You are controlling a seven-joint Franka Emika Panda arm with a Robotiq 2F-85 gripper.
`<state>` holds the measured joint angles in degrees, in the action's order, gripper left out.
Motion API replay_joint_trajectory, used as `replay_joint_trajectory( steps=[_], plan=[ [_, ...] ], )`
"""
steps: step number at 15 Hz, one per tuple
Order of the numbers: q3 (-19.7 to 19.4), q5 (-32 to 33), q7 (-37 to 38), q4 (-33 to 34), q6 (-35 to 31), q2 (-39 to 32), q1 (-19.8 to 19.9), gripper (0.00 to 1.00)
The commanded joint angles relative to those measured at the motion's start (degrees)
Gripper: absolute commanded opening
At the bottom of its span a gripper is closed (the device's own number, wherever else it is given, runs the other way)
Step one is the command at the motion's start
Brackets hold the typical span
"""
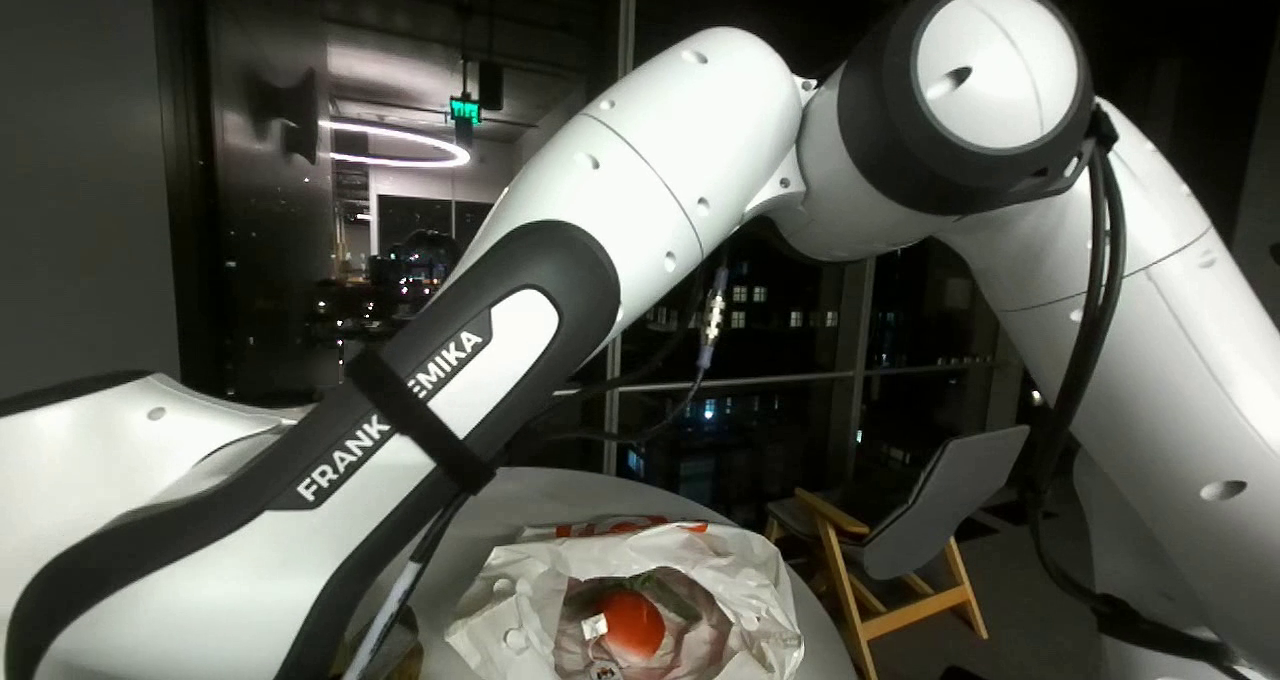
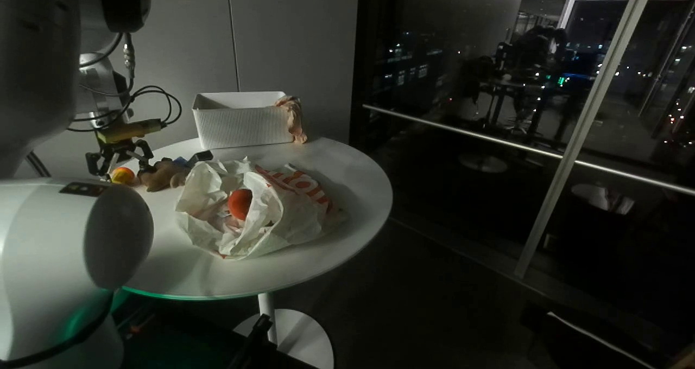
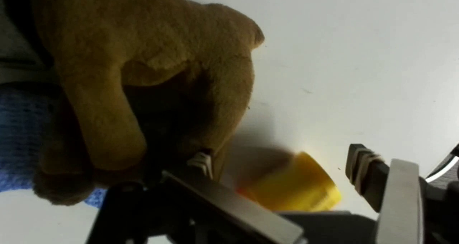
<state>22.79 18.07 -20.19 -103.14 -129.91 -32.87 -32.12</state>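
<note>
Above the round white counter [image 2: 364,190], the arm [image 1: 690,150] bends high at its elbow, its lettered forearm slanting down, and the hand [image 2: 120,170] points fingers-down, low over the surface. Between its fingers, on the counter, lies a small yellow-and-orange object [image 3: 301,186], just beside a brown plush animal [image 3: 222,57]. Seen from the wrist, the object's yellow end faces away from the plush and its orange part is turned toward it; the long axis seems to run slantwise across the gap, though blur and the hand's own bulk hide some of the shape, so I can't be sure. The fingers stand wide apart, one to each side of the object, clamped on nothing. The finger by the plush overlaps its hind end in the wrist view, and whether they touch I can't tell; the opposite one stands apart from the yellow end. Nearby sits a crumpled white bag [image 2: 293,217] with a round red-orange thing [image 2: 240,204] in its mouth.
</note>
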Motion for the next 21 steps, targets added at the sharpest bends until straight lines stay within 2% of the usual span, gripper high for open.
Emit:
replay_joint_trajectory(
  steps=[1,3,4,6,8,9,10,11,12,13,15,17,21],
  plan=[
    [-1.99,2.89,0.46,1.96,0.82,-1.9,-1.38,0.66],
    [-1.82,2.33,0.04,2.01,0.96,-1.93,-0.91,0.49],
    [-1.78,1.67,0.53,2.22,1.4,-1.98,-0.8,0.87],
    [-2.3,1.25,3.41,2.52,2.6,-1.42,-1.31,0.88],
    [-2.03,0.14,5.31,2.26,4.07,-0.35,-1.07,1.0],
    [-1.69,-0.73,5.36,2.23,4.92,-0.06,-0.64,1.0],
    [-1.74,-1.3,6.13,1.97,5.07,0.3,-0.43,0.86],
    [-1.9,-1.19,6.23,1.76,4.97,0.56,-0.37,0.83],
    [-1.82,-0.92,5.92,1.03,4.14,1.1,-0.17,0.99],
    [-1.83,-0.63,5.96,0.54,3.28,1.52,-0.07,0.97],
    [-1.35,-1.72,6.08,0.09,3.79,2.53,0.43,1.0],
    [0.37,-6.14,5.25,0.27,4.08,2.52,1.74,1.0],
    [1.78,-14.92,10.62,1.66,5.06,1.62,2.04,1.0]
  ],
)
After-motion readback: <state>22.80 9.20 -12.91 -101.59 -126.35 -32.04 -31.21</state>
